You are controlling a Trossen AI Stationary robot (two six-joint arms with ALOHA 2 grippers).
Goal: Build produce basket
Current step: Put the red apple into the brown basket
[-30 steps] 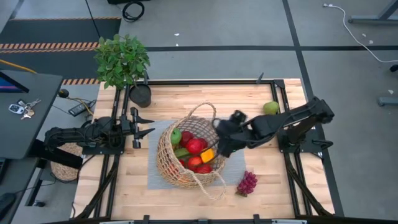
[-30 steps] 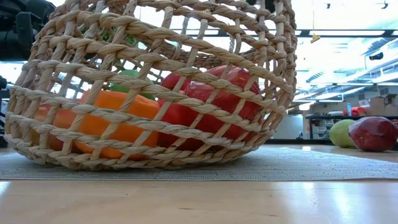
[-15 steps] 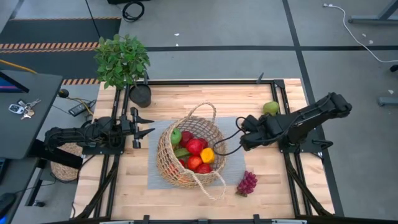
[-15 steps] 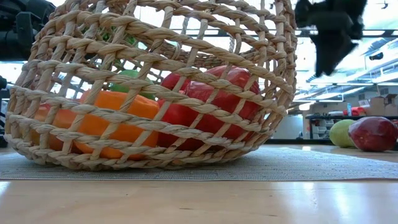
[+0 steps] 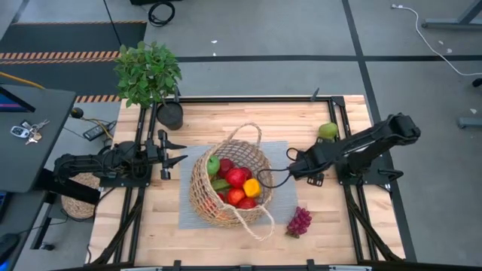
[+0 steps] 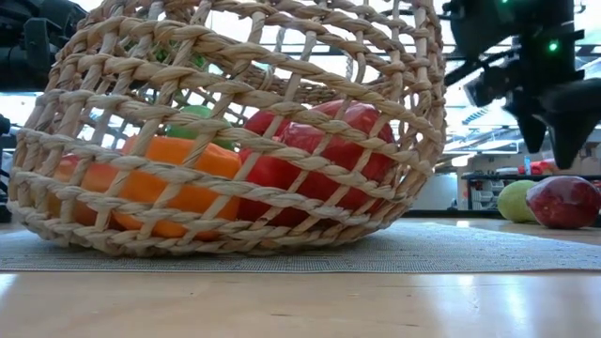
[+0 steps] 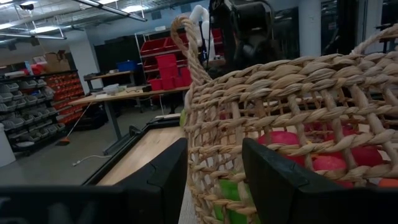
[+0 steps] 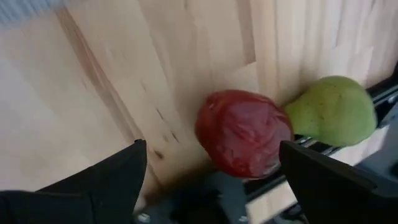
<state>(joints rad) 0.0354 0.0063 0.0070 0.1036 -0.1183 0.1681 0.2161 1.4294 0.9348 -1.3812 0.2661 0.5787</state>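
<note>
The tan wicker basket [image 5: 226, 212] sits on a grey mat [image 5: 286, 202] at mid-table, holding red apples, a green apple and an orange-yellow pepper [image 5: 236, 179]. It fills the low view [image 6: 235, 141]. My right gripper [image 5: 300, 167] is open and empty, just right of the basket, fingers pointing down [image 6: 549, 141]. In the right wrist view [image 8: 211, 149], a red fruit [image 8: 244, 134] and a green pear [image 8: 333, 112] lie on the table ahead of it. Purple grapes [image 5: 299, 221] lie off the mat's near right corner. My left gripper [image 5: 175, 151] waits open left of the basket [image 7: 280, 124].
A leafy potted plant in a black pot [image 5: 170, 115] stands at the table's far left corner. The pear [image 5: 327, 130] lies by the far right rail. A black rail frames the table. Bare wood shows near the front edge and right of the mat.
My right gripper has drawn back from over the basket's right rim toward the table's right edge, rising first, then coming down beside the basket. The basket and its produce have stayed in place.
</note>
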